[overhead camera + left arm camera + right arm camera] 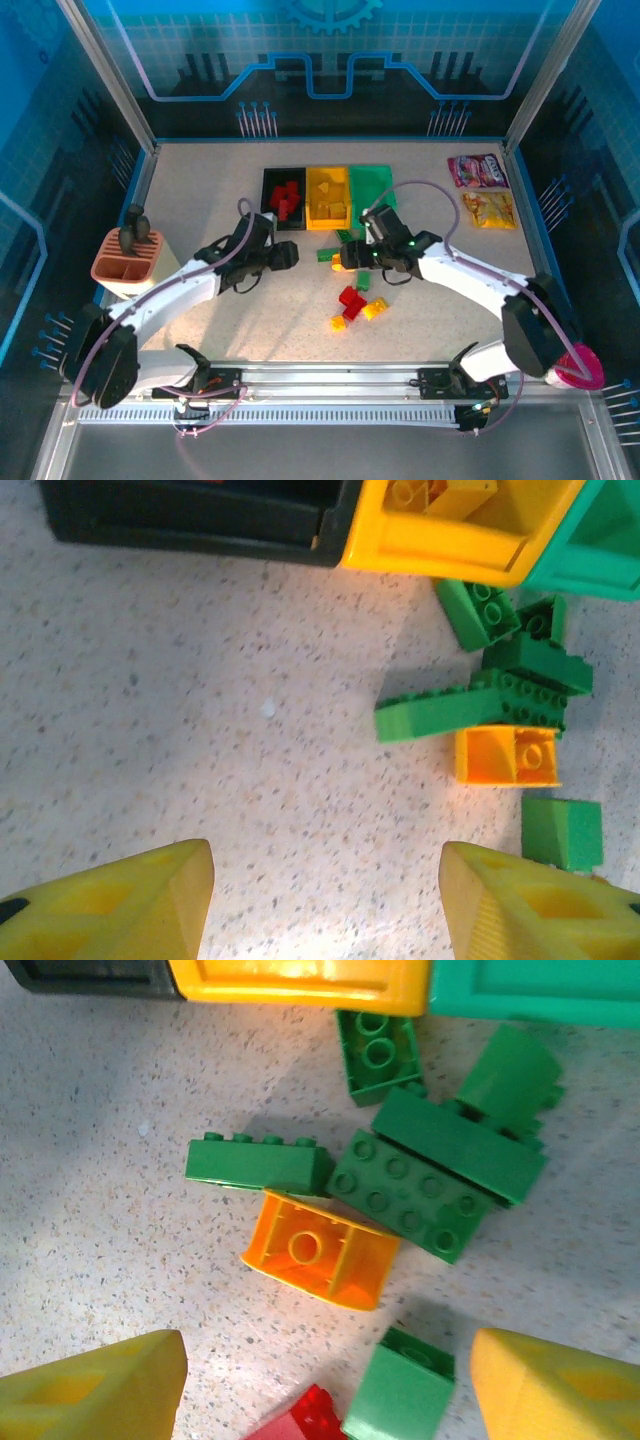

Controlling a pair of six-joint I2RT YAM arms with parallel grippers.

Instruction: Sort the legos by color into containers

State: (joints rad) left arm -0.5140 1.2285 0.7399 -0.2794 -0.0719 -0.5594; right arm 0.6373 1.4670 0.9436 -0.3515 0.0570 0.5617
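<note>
Three joined containers stand at the back: black (283, 195) with red legos, yellow (328, 197) with yellow legos, green (372, 185). In front of them lie loose green legos (420, 1190), an upturned yellow brick (320, 1250), a small green brick (400, 1395) and a red one (300, 1422). More red and yellow bricks (352, 303) lie nearer. My left gripper (325, 900) is open over bare table, left of the green cluster (500, 680). My right gripper (330, 1400) is open low over the pile, with the small green and red bricks between its fingers, untouched.
A terracotta-and-cream holder (127, 258) stands at the left edge beside my left arm. Two snack packets (485, 190) lie at the back right. A pink cup (578, 368) sits at the near right corner. Blue patterned walls enclose the table.
</note>
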